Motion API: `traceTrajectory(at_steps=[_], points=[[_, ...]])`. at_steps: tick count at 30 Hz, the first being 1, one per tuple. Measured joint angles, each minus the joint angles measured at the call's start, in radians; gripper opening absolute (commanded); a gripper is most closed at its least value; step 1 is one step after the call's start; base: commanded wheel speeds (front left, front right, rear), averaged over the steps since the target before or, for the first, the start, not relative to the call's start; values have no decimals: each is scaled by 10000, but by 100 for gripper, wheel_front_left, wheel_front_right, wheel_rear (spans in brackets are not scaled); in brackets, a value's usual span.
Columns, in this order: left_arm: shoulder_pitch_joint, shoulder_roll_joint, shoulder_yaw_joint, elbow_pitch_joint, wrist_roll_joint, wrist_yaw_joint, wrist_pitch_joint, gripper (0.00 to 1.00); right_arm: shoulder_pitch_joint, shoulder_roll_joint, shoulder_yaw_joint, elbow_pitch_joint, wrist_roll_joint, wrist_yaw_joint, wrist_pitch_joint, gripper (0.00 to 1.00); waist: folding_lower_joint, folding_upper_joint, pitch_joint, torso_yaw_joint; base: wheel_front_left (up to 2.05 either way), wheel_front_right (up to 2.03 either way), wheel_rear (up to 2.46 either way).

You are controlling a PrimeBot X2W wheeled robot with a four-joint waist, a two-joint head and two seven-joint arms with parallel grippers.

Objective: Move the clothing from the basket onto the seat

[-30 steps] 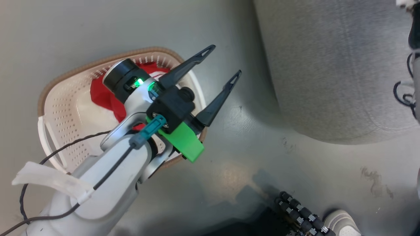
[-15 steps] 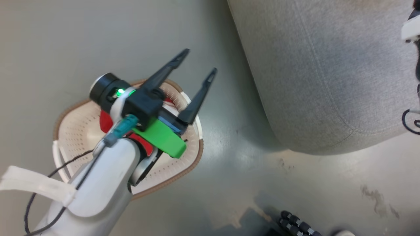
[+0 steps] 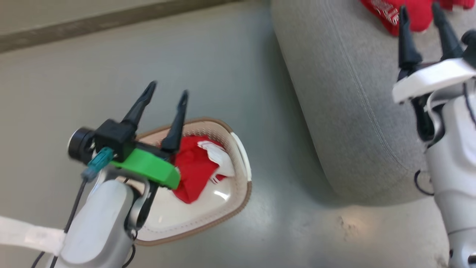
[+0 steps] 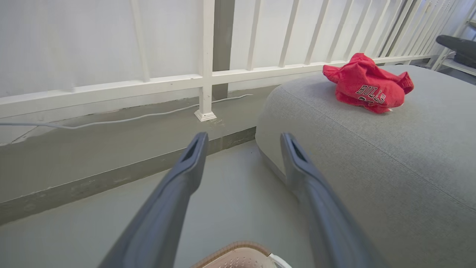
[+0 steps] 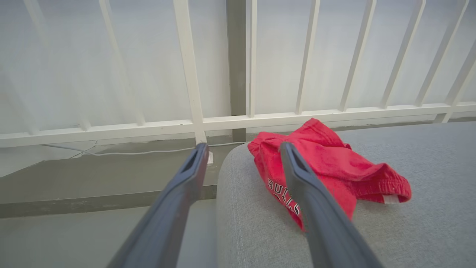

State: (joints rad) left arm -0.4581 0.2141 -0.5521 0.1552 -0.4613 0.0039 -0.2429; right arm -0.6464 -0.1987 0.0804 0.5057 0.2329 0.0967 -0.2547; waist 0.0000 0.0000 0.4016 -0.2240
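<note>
Head view: left gripper (image 3: 168, 88) is spread and empty, hovering over the basket (image 3: 238, 201). The red-and-white garment (image 3: 193, 169) lies bunched inside, below and just beside its seat-side finger; no clear long axis. Left arm is much nearer. Right gripper (image 3: 419, 7) is spread and empty over the seat (image 3: 334, 93), with the BULLS garment (image 3: 385, 14) just beyond its tips.

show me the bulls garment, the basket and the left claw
bulls garment (image 4: 366, 83): left wrist view, red fabric above the lettering
basket (image 3: 202, 208): head view, bare cream bottom
left claw (image 3: 168, 88): head view, midway between its fingertips
</note>
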Motion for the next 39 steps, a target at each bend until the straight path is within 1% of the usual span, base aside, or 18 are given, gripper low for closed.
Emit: traceTrajectory(at_steps=[5, 7, 9, 14, 17, 20, 21, 28, 34, 36, 39], points=[[652, 23, 537, 251, -188, 353, -63, 100, 655, 295, 261, -322, -100, 19, 0, 100, 0, 0, -661, 427, 0, 0, 0], [938, 33, 754, 309, -272, 499, -88, 100, 972, 454, 374, -416, -153, 79, 2, 100, 0, 0, -935, 601, 0, 0, 0], [1383, 71, 1062, 370, -301, 594, -88, 100, 1505, 654, 499, -537, -190, 79, 0, 100, 0, 0, -1354, 851, 0, 0, 0], [2203, 228, 1728, 422, -372, 815, -88, 100, 2354, 978, 713, -652, -359, 77, 2, 100, 0, 0, -2074, 1223, 0, 0, 0], [2638, 240, 2151, 219, -372, 915, -88, 100, 2772, 1041, 876, -775, -510, 69, 2, 100, 0, 0, -2486, 1425, 0, 0, 0], [3104, 249, 2481, 36, -372, 930, -88, 100, 3094, 1051, 918, -913, -522, 50, 0, 100, 0, 0, -2846, 1612, 0, 0, 0], [3270, 251, 2575, -21, -370, 930, -88, 100, 3187, 1058, 930, -963, -531, -31, 2, 100, 0, 0, -2953, 1671, 0, 0, 0], [4390, 263, 3187, -416, -370, 1026, -88, 100, 3816, 1212, 999, -1373, -537, -207, 2, 100, -1, 0, -3508, 1995, 0, 0, 0], [4959, 236, 3498, -748, -359, 1026, -88, 100, 4273, 1285, 1058, -1672, -535, -290, 0, 100, -1, -1, -3679, 2076, 0, 0, 0], [5149, 230, 3568, -802, -359, 1028, -88, 100, 4366, 1289, 1058, -1739, -535, -364, 2, 100, -1, 0, -3707, 2068, 0, 0, 0], [5377, 203, 3607, -922, -357, 1028, -88, 100, 4504, 1290, 1055, -1866, -535, -372, 2, 100, 0, 0, -3750, 2049, 0, 0, 0]])
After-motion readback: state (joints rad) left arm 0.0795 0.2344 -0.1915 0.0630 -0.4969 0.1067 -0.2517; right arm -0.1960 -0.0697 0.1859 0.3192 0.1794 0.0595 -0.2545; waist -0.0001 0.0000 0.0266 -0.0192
